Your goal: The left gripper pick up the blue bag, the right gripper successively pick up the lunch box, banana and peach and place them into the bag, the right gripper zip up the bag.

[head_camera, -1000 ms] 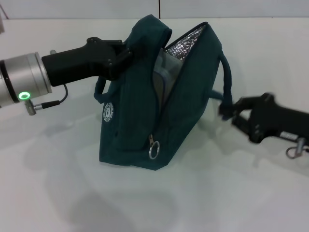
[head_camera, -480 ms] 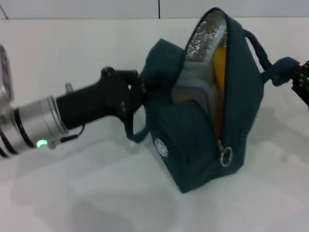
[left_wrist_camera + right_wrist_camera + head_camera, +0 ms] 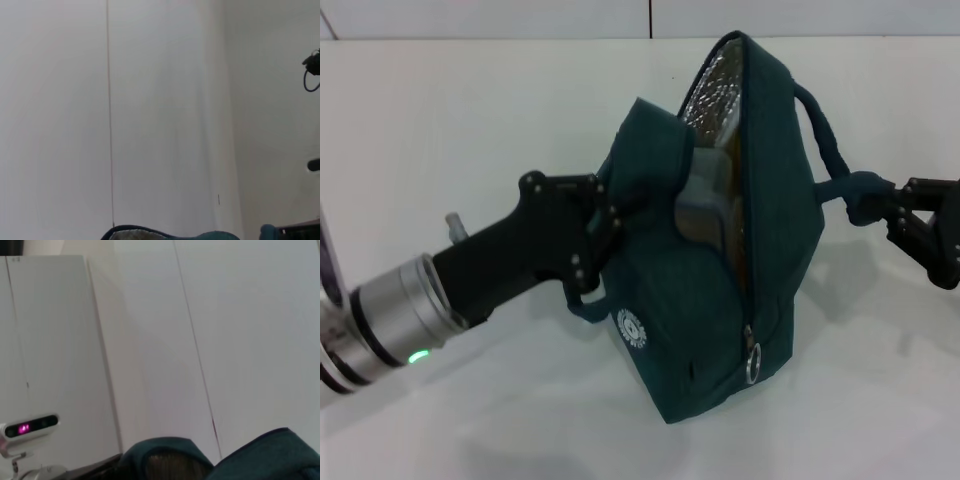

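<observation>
bare table (image 3: 460, 120) from 9 to 12 o'clock; left gripper (image 3: 605, 215) clamped on blue bag (image 3: 740, 280), right gripper (image 3: 885, 205) pinching its handle (image 3: 835, 160) at 3.

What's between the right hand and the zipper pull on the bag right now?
Nothing visible. The right hand grips the handle strap beside the blue bag; the zipper pull hangs exposed low on the front. The left hand holds the opposite side.

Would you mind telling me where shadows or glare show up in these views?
Head view: soft shadows on the table beneath the bag and left hand; the foil lining glints. Right hand holds the strap. Both wrist views: mostly evenly lit pale surface, no harsh glare.
</observation>
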You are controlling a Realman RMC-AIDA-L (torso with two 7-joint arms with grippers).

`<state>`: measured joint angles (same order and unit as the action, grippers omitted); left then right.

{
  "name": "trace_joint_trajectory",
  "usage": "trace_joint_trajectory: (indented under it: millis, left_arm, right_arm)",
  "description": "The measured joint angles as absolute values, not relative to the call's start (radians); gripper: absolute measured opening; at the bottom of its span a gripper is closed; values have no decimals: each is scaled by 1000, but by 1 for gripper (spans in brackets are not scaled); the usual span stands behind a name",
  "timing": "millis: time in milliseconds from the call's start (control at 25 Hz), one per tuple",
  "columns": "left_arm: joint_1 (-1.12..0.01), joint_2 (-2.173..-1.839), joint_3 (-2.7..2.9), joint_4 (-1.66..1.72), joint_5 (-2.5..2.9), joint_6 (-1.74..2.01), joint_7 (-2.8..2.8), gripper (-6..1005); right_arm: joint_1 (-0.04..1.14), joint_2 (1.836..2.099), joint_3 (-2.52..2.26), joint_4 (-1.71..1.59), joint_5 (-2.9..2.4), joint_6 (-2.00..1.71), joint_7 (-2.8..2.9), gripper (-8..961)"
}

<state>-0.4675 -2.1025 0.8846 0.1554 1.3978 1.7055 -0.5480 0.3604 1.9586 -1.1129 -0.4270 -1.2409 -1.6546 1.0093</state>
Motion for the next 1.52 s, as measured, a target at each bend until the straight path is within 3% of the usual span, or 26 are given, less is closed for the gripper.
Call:
trace_joint_trajectory:
  millis: [400, 480, 720, 1080, 1320, 1520]
  left_arm:
    - [-471, -2103, 880, 114, 1396, 1712, -483, 39]
    - [-472, -2103, 880, 114, 1389, 1709, -482, 39]
    - [-467, -2103, 884, 111, 1358, 1703, -482, 38]
    - [-463, -2103, 885, 110, 1357, 1703, -468, 38]
    - [-467, -2103, 886, 110, 1359, 1703, -467, 39]
    - [-469, -2103, 887, 102, 1359, 1708, -467, 38]
  right_arm:
    - [317, 1957, -1078, -437, -1227, -1681, 1001, 181]
    - [307, 1963, -1053, -438, -1226, -1686, 991, 381]
    - [267, 1983, -939, -431, -1227, -1797, 925, 606]
    - [295, 1941, -935, -468, -1595, -2005, 907, 595]
    - [364, 2007, -961, -445, -1743, -1772, 957, 593]
    - [442, 2019, -1012, -360, -1719, -1662, 969, 591]
